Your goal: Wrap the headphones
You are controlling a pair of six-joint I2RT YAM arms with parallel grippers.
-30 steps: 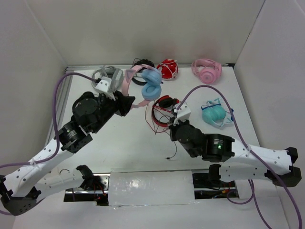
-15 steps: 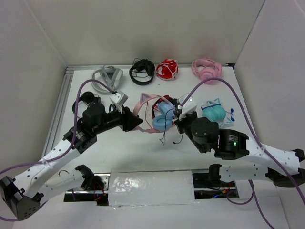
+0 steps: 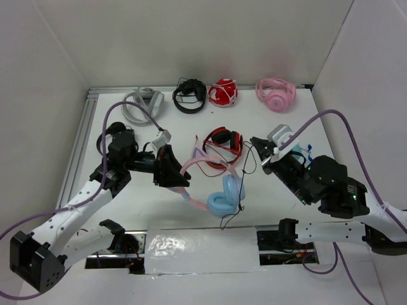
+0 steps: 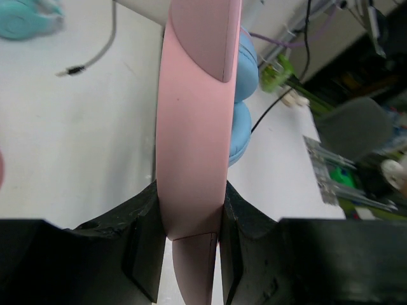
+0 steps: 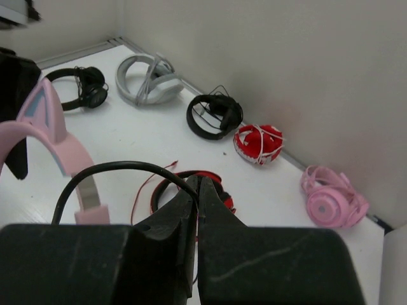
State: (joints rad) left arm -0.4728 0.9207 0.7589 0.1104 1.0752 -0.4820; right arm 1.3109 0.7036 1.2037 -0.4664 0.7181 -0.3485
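Left gripper (image 4: pixel 191 194) clamped on the pink headband (image 4: pixel 194 127) of the headphones (image 3: pixel 220 203), fingers (image 4: pixel 143 248) pressed on both narrow edges of the band. Headphones sit between the two arms at the near middle of the table (image 3: pixel 286 121), with the light blue ear cups (image 4: pixel 245 89) toward the near edge; can't tell if the cups touch the table. Right gripper (image 5: pixel 198 187) pinched tight on the thin black cable (image 5: pixel 108 166), which arcs off to its left. Red-and-black headphones (image 3: pixel 220 142) lie just behind, and a pink pair (image 3: pixel 275 94) is at the back wall
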